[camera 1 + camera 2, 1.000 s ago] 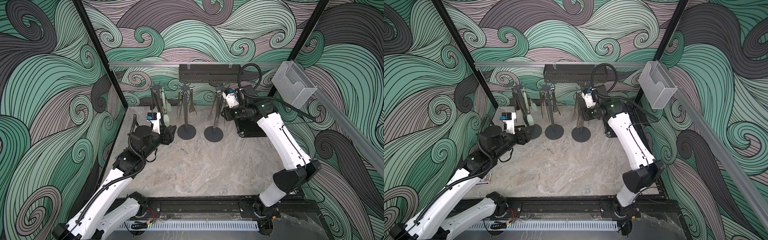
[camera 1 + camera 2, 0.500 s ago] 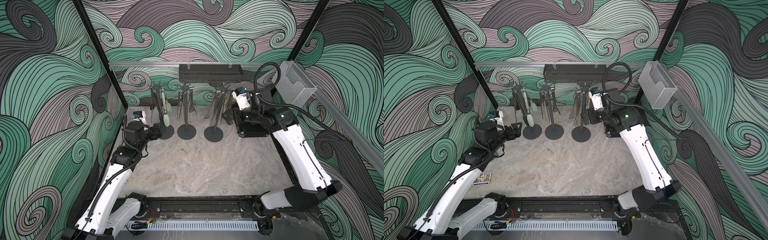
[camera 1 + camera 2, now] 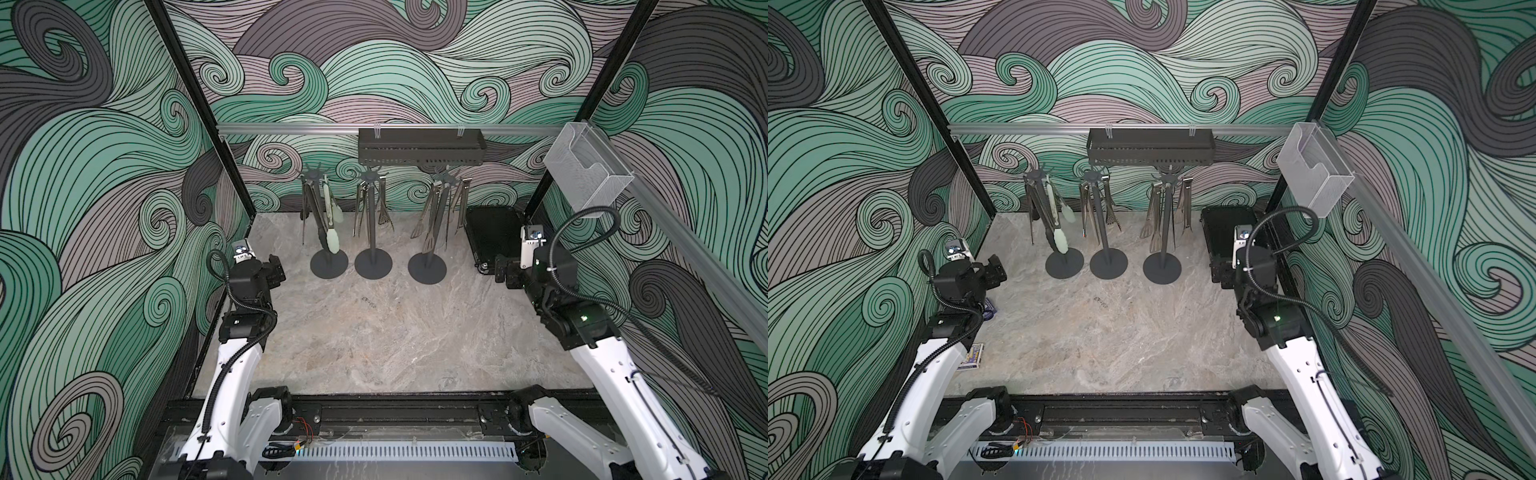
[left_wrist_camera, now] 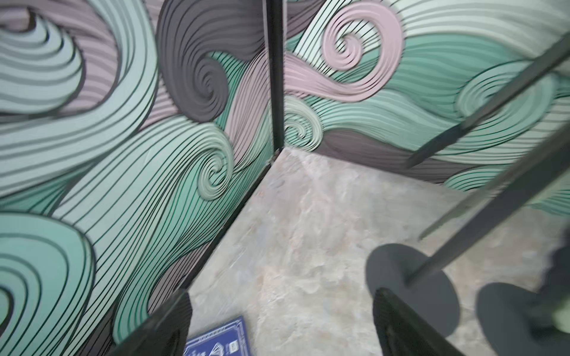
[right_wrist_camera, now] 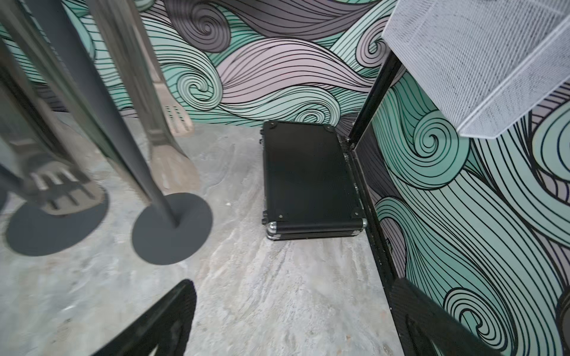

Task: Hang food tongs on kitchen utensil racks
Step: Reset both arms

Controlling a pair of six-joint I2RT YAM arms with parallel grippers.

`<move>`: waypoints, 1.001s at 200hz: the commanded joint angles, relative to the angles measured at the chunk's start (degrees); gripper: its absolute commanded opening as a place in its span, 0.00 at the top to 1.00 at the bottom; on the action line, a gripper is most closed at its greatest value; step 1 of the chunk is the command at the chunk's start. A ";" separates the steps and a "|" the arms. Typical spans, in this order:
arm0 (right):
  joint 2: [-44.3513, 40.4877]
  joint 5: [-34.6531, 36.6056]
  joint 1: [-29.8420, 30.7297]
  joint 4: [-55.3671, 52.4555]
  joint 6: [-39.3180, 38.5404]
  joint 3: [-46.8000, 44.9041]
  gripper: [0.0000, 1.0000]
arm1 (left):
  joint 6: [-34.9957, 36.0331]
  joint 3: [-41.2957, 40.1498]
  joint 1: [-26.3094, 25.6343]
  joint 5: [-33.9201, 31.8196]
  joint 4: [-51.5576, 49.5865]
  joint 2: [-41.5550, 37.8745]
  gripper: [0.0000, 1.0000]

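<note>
Swirling teal, grey and mauve wave-patterned walls (image 3: 415, 62), marbled grey tabletop (image 3: 374, 332), black corner posts (image 3: 196, 104), aluminium rail (image 3: 291, 129) on far wall

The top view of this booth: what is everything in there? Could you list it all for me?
utensil racks: three, dark grey, in a row at the back of the table
food tongs: several, mostly steel, hanging from all three racks
green-tipped tongs: one, pale green, on the rack nearest the left arm
shelf: one, black, perforated, hung on the back rail
mesh box: one, clear, on the side rail above the right arm
case: one, black, flat on the table, back corner
blue packet: at least one, by the left arm
table: one, grey marble
left fingers: black, open, empty
right fingers: black, open, empty
</note>
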 commanded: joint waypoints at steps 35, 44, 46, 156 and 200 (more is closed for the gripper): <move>2.54 14.02 -3.22 41.58 -1.31 -27.97 0.01 | -7.50 -15.87 2.18 -4.16 19.28 1.95 0.10; 5.22 14.28 -3.54 49.36 -1.03 -31.69 0.01 | -8.96 -18.98 2.18 -3.68 23.55 1.96 0.10; 5.98 14.26 -3.62 51.57 -0.91 -32.63 0.01 | -9.13 -19.59 2.18 -3.52 24.44 2.02 0.10; 23.97 -14.02 -12.82 70.00 -2.04 -35.40 0.01 | 1.11 -20.15 1.96 24.36 61.88 37.89 0.01; 34.77 -28.42 -19.10 79.95 5.70 -33.95 0.01 | 3.92 -11.90 1.04 28.84 44.76 37.08 0.02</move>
